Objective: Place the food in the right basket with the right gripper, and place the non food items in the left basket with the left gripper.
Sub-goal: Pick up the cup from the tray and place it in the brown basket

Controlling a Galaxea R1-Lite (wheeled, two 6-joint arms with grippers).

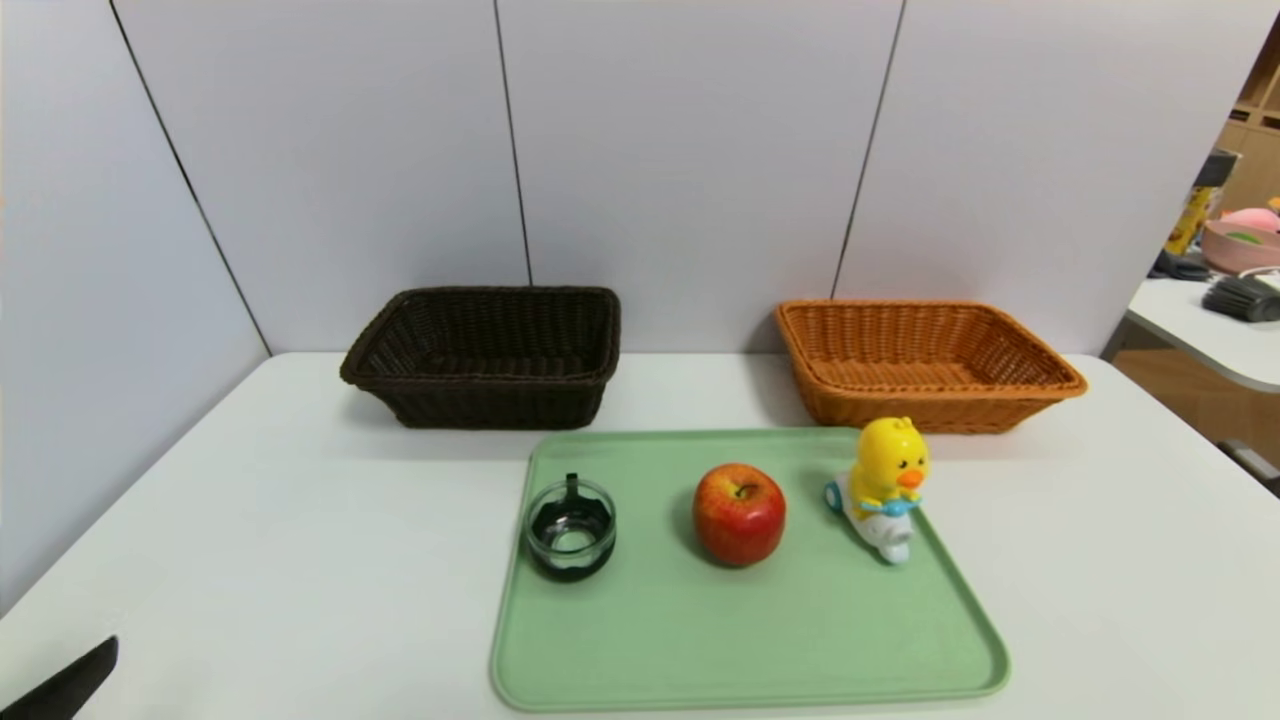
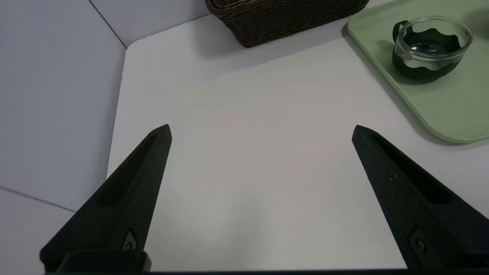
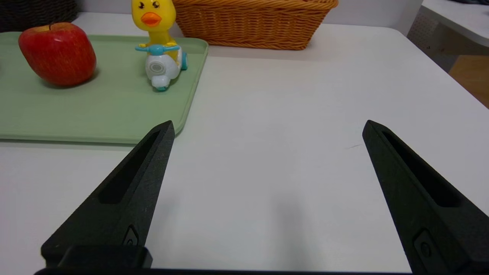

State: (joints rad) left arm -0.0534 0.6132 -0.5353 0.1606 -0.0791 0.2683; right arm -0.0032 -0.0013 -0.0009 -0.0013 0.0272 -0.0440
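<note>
On a green tray (image 1: pixel 750 640) stand three things in a row: a clear glass cup (image 1: pixel 571 527) (image 2: pixel 431 48) with a dark scalloped inside, a red apple (image 1: pixel 739 513) (image 3: pixel 57 52), and a yellow duck toy (image 1: pixel 885 487) (image 3: pixel 158 49) on a white-blue scooter. Behind the tray sit the dark brown left basket (image 1: pixel 487 355) (image 2: pixel 282 17) and the orange right basket (image 1: pixel 925 365) (image 3: pixel 252 25), both empty. My left gripper (image 2: pixel 261 130) hovers open over bare table left of the tray. My right gripper (image 3: pixel 268 126) hovers open over the table right of the tray. Neither holds anything.
The white table (image 1: pixel 250 520) is walled by grey panels (image 1: pixel 690 150) behind and at the left. A second table (image 1: pixel 1210 330) with clutter stands beyond the right edge. A black fingertip (image 1: pixel 65 685) shows in the head view's lower left corner.
</note>
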